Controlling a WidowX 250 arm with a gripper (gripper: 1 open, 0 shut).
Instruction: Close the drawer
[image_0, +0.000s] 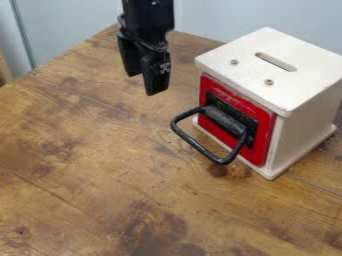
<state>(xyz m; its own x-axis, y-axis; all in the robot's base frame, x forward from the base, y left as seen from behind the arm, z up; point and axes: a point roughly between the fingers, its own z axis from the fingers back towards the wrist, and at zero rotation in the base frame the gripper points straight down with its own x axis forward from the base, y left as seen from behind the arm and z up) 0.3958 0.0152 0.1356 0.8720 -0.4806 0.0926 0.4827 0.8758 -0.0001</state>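
The drawer (262, 124) shows its red front inside the cream wooden casing (287, 72) at the right of the table. A black bar handle (230, 117) crosses the front, and a large black loop (205, 139) sticks out from it above the tabletop. The red front sits roughly level with the casing's face. My gripper (144, 74) hangs above the table to the left of the drawer, pointing down. Its black fingers (158, 72) stand apart with nothing between them. It touches neither the loop nor the casing.
The wooden table (94, 170) is worn and stained. Its far edge runs behind the gripper toward a pale wall. The casing has a slot (275, 61) on top and stands near the table's right side.
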